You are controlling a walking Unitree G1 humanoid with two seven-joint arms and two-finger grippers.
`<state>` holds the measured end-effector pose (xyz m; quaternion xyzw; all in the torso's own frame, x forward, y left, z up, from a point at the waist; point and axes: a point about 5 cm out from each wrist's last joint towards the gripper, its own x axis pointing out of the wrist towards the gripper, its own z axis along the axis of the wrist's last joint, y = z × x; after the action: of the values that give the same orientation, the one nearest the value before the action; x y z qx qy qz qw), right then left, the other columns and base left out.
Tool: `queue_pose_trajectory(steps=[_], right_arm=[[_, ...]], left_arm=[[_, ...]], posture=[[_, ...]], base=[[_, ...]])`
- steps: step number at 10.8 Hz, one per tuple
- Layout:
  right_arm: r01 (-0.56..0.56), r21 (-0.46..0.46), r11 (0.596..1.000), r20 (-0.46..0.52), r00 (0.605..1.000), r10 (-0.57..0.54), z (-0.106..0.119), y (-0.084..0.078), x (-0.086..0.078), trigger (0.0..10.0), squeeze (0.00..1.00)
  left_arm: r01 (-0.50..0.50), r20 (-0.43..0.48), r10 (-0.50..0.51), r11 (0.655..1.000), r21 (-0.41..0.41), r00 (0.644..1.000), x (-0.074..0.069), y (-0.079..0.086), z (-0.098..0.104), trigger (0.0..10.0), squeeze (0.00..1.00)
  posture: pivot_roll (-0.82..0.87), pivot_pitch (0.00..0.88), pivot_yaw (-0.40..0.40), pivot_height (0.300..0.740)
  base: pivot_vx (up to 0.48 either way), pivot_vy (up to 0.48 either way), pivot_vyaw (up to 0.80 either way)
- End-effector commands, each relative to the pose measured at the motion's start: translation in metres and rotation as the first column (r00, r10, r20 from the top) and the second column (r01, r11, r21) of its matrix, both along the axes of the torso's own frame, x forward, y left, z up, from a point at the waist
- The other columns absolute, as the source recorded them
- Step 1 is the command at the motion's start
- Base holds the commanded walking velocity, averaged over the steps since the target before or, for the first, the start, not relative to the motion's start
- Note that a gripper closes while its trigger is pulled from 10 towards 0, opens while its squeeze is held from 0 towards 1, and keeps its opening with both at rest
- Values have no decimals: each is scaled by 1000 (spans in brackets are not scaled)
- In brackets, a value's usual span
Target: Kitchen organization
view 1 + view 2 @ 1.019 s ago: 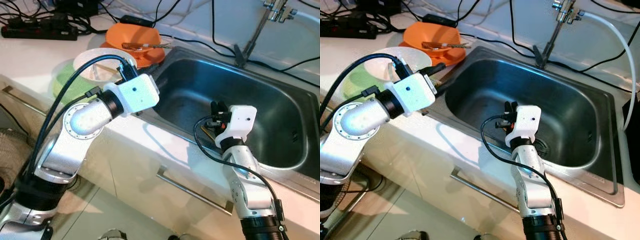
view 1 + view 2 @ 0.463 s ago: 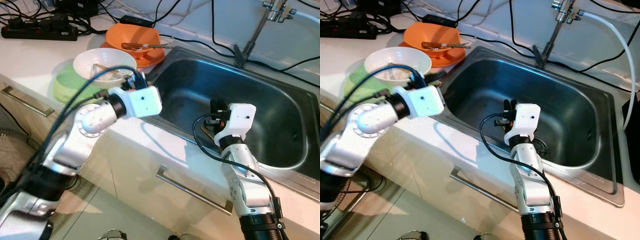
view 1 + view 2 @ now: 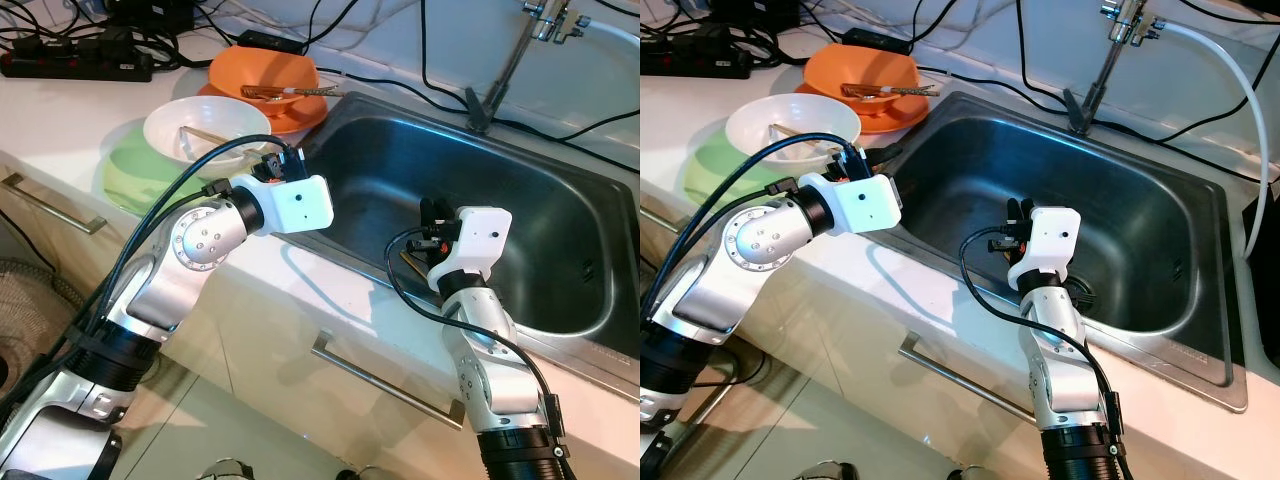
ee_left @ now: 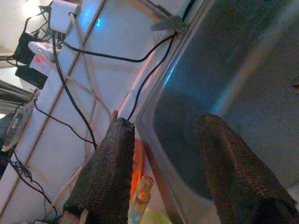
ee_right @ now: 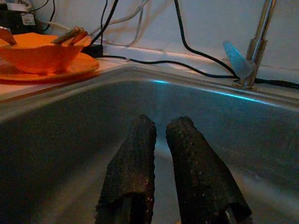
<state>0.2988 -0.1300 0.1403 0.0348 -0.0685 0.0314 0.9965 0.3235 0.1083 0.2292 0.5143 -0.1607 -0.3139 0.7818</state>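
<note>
there, sink (image 3: 560,215) beneath both grippers' fingers (image 5: 133,172)

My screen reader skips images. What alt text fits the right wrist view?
Two black fingers of the right gripper, nearly closed, reach into a steel sink. An orange bowl sits on the counter beyond; a tap stands behind.

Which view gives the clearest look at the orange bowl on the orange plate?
The left eye view: the orange bowl on its orange plate shows whole from above, utensils across it. The right eye view matches; the right wrist view shows it side-on.
</note>
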Motion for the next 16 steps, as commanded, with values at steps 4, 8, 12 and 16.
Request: queue_pose_trajectory(steps=[4,8,12,16], right_arm=[[20,0,1000,-8,1000,-20,-3,-3,1,10000,0],[16,0,1000,-7,1000,-16,-3,-3,1,10000,0],[16,2,1000,-8,1000,-16,-3,-2,2,10000,0],[13,2,1000,-13,1000,-13,-5,-1,2,10000,0]], left_arm=[[-38,49,36,999,37,998,4,4,6,10000,0],[-98,50,95,993,59,994,7,12,4,10000,0],[-124,36,122,990,72,992,10,15,1,10000,0],[-116,35,114,991,69,993,10,13,1,0,0]], posture=[[-69,55,-104,740],[-68,52,-104,740],[-67,59,-107,740],[-69,62,-105,740]], base=[[0,0,0],[0,0,0],[0,0,0],[0,0,0]])
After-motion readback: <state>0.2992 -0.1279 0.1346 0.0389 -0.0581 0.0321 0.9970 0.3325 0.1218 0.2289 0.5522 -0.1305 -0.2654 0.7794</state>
